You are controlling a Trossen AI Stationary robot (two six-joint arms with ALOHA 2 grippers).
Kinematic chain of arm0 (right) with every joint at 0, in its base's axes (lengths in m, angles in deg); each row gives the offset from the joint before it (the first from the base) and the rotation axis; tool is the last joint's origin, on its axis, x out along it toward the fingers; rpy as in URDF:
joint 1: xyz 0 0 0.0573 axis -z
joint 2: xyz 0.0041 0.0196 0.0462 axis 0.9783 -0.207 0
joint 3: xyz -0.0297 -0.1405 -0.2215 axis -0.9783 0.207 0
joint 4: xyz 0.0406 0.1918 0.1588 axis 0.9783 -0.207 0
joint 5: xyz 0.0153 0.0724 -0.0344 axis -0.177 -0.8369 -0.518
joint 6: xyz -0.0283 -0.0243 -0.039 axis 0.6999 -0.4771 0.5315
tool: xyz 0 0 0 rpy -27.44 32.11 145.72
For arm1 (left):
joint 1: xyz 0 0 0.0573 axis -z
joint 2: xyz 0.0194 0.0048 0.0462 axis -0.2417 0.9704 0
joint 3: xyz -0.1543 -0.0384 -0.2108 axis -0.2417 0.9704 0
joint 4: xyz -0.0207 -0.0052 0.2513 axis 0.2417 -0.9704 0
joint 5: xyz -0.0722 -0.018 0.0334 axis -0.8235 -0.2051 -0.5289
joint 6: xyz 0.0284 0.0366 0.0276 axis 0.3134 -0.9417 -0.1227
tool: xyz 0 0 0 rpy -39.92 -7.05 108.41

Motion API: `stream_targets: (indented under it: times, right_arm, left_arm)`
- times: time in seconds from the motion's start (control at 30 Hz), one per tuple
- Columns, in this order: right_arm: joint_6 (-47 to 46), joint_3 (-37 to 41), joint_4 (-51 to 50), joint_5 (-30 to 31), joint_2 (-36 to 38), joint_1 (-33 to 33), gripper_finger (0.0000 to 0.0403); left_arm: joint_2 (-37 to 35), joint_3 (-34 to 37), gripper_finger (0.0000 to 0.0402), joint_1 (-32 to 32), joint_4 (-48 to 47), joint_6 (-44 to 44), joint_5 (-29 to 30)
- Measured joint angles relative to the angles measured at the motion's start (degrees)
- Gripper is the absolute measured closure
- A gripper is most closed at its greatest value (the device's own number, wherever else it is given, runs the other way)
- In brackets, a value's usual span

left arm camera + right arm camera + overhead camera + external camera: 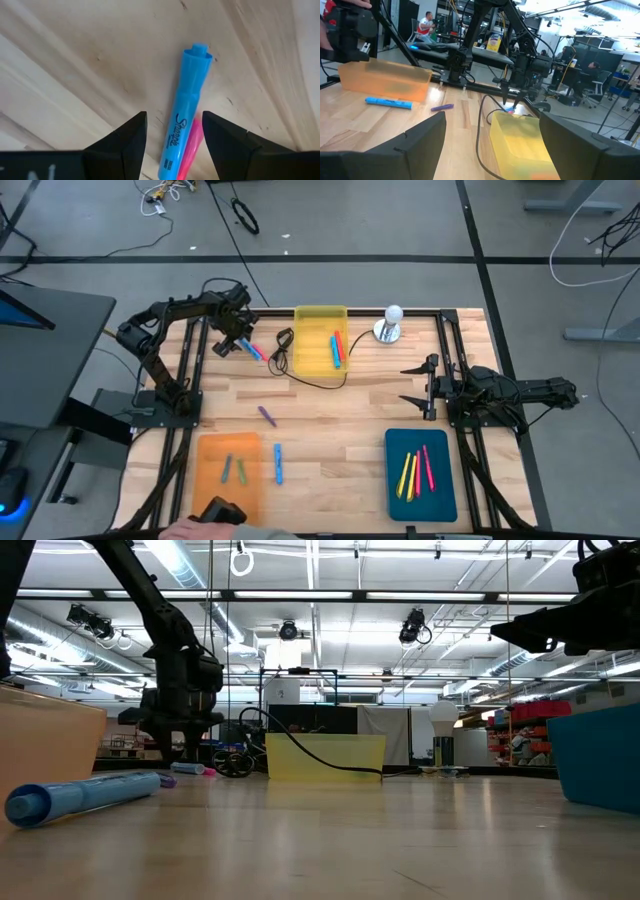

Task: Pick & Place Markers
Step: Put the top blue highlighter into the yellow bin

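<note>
The left tool (pixel 243 340) hung low over the far left part of the counter (pixel 330 430), just beside the yellow tray (pixel 315 362), its fingers (pixel 127 137) apart and straddling a blue marker (pixel 185 115) lying flat. A pink marker (pixel 189 150) lay touching the blue one, partly inside the gap. In my judgement the step in hand was the pickup of the blue marker. To do it well, the fingers should descend squarely across the barrel and shift slightly away from the pink marker, so that only one is taken. Closing on both would risk a skewed or slipping grasp.

The left arm reached inward from its base, wrist pitched steeply down. The right tool (pixel 418 387) waited above the counter's right side, near the teal tray (pixel 420 505), fingers wide apart and empty.
</note>
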Motion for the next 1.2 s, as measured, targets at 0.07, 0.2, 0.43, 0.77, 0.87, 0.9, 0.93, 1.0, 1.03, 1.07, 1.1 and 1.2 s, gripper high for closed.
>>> stream_targets:
  times: [0.07, 0.2, 0.43, 0.77, 0.87, 0.9, 0.93, 1.0, 1.03, 1.07, 1.1, 1.2]
  right_arm:
    - [0.0, 0.0, 0.0, 0.0, 0.0, 0.0, 0.0080]
    - [0.0, 0.0, 0.0, 0.0, 0.0, 0.0, 0.0080]
    - [0.0, 0.0, 0.0, 0.0, 0.0, 0.0, 0.0080]
    - [0.0, 0.0, 0.0, 0.0, 0.0, 0.0, 0.0080]
    - [0.0, 0.0, 0.0, 0.0, 0.0, 0.0, 0.0080]
    - [0.0, 0.0, 0.0, 0.0, 0.0, 0.0, 0.0080]
    - [0.0, 0.0, 0.0, 0.0, 0.0, 0.0, 0.0080]
    - [0.0, 0.0, 0.0, 0.0, 0.0, 0.0, 0.0080]
    - [0.0, 0.0, 0.0, 0.0, 0.0, 0.0, 0.0080]
    - [0.0, 0.0, 0.0, 0.0, 0.0, 0.0, 0.0080]
    - [0.0, 0.0, 0.0, 0.0, 0.0, 0.0, 0.0080]
    - [0.0, 0.0, 0.0, 0.0, 0.0, 0.0, 0.0080]
  left_arm:
    - [0.0, 0.0, 0.0204, -0.1, 0.0, 0.0, 0.3]
    - [0.0, 0.0, 0.0204, -0.1, 0.0, 0.0, 0.3]
    - [0.0, 0.0, 0.0204, -0.2, -1.2, -1.9, -1.3]
    - [0.0, -2.3, 0.0204, 1.0, -3.0, -4.0, -0.1]
    - [-0.1, -3.9, 0.0204, 1.0, -4.1, -4.3, 0.4]
    - [-0.1, -4.0, 0.0204, 1.1, -4.2, -4.1, 0.4]
    - [-0.1, -4.0, 0.0204, 1.2, -4.2, -3.9, 0.3]
    - [-0.1, -4.1, 0.0204, 1.5, -4.8, -3.0, 0.2]
    - [-0.1, -4.1, 0.0204, 1.6, -5.4, -2.9, 0.2]
    - [-0.1, -4.1, 0.0204, 1.7, -5.8, -2.9, 0.1]
    - [0.0, -4.1, 0.0204, 2.0, -6.0, -2.9, 0.2]
    - [0.0, -4.1, 0.0204, 2.3, -6.6, -3.0, 0.3]
